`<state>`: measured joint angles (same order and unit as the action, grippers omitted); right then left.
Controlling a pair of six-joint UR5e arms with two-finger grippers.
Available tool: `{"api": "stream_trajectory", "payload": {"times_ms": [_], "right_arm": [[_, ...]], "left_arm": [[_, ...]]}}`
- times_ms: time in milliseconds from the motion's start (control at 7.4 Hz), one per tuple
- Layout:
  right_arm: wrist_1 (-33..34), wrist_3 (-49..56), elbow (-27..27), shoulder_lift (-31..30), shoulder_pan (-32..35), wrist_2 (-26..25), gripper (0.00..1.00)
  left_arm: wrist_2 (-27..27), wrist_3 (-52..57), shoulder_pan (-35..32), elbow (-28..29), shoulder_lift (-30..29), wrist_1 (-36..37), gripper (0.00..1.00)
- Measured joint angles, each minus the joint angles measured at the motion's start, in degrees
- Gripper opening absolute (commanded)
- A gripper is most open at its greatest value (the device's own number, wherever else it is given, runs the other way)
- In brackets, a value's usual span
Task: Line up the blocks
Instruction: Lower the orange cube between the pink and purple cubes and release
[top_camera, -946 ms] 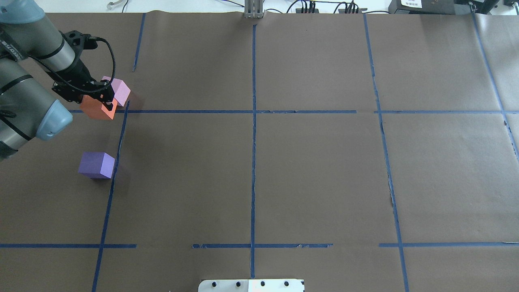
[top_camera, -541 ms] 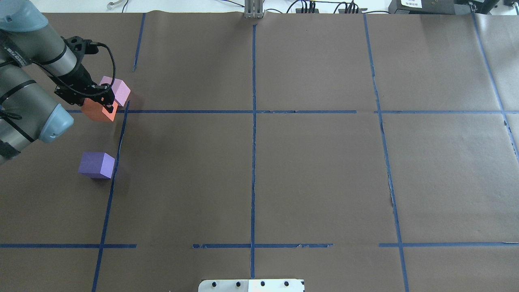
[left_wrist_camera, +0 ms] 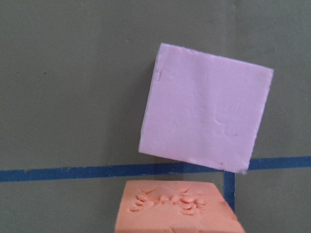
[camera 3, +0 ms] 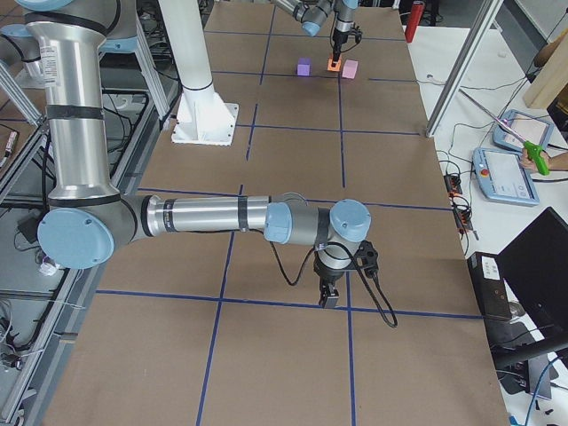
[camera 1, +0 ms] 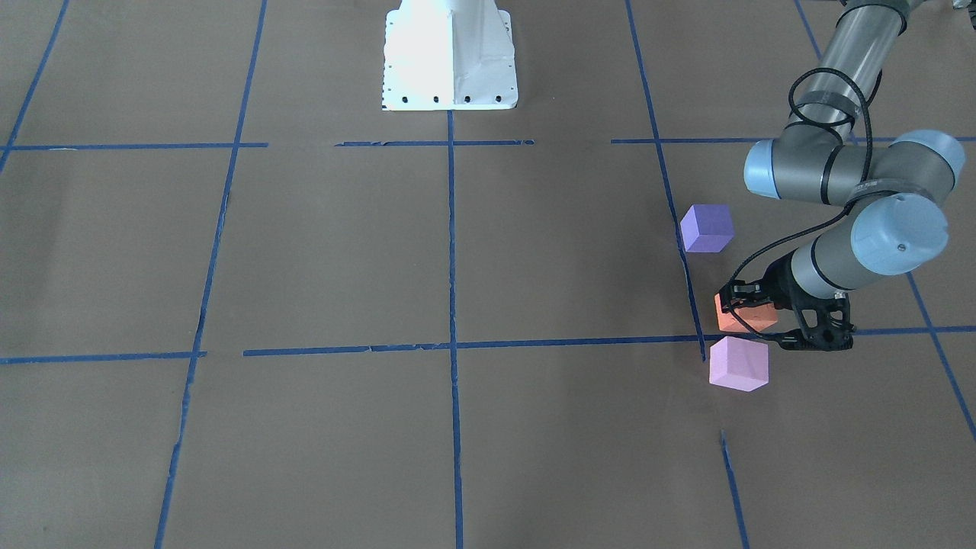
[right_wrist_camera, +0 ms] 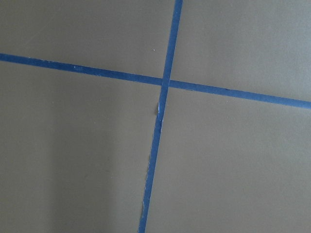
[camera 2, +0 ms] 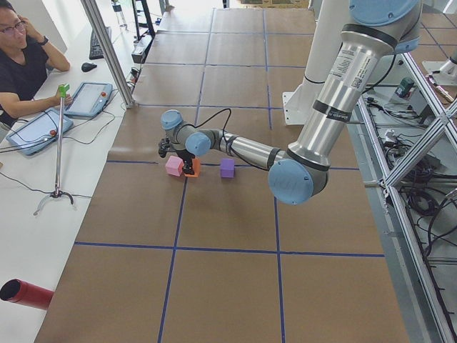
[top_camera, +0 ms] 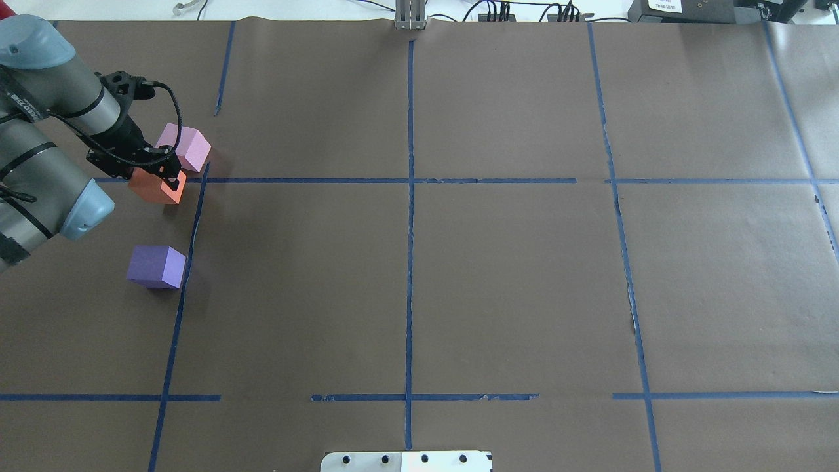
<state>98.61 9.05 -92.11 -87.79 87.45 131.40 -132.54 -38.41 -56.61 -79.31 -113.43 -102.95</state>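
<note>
Orange block (top_camera: 155, 189) sits in the L claw (top_camera: 165, 174). Black fingers are pinched on its two sides, so the claw is narrow and closed on it, pointing down. Can't tell from these views whether the block is resting on the brown paper (top_camera: 511, 282) or is just off it. Its top face shows dents in the wrist view, so the foam is soft and prob. squashes under grip. Pink block (top_camera: 187, 145) lies just past the claw, on the side away from the robot base and a bit twd table centre. It's very near the orange one, w/ a thin gap in the wrist view, but contact can't be ruled out. It is also skewed vs the blue tape line (top_camera: 295, 180) that runs right under the claw. Violet block (top_camera: 156, 265) is back from the claw twd the base, well apart, on its own. R claw (camera 3: 329, 299) is far off at the other end of the table, over a tape crossing. Can't tell if it's wide or narrow, and nothing is near it. Step in hand, as I read it: placing orange as the middle piece betw. pink and violet. Next move prob. needs orange set down flat, in line w/ the other two. The fingers must then open w/o bumping pink. The gap to violet would be left to close.
</note>
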Motion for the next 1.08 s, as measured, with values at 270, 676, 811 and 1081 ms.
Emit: {"api": "stream_trajectory", "payload": {"times_ms": [270, 676, 811, 1081], "right_arm": [[0.00, 0.00, 0.00, 0.01, 0.00, 0.00, 1.00], [0.00, 0.00, 0.00, -0.01, 0.00, 0.00, 1.00], [0.00, 0.00, 0.00, -0.02, 0.00, 0.00, 1.00], [0.00, 0.00, 0.00, -0.01, 0.00, 0.00, 1.00]], "left_arm": [[-0.02, -0.56, 0.60, 0.11, 0.05, -0.17, 0.00], [-0.10, -2.65, 1.37, -0.42, 0.27, -0.32, 0.00], [-0.14, -2.81, 1.45, -0.48, 0.50, -0.32, 0.00], [-0.17, -2.89, 1.49, -0.42, 0.76, -0.32, 0.99]]}}
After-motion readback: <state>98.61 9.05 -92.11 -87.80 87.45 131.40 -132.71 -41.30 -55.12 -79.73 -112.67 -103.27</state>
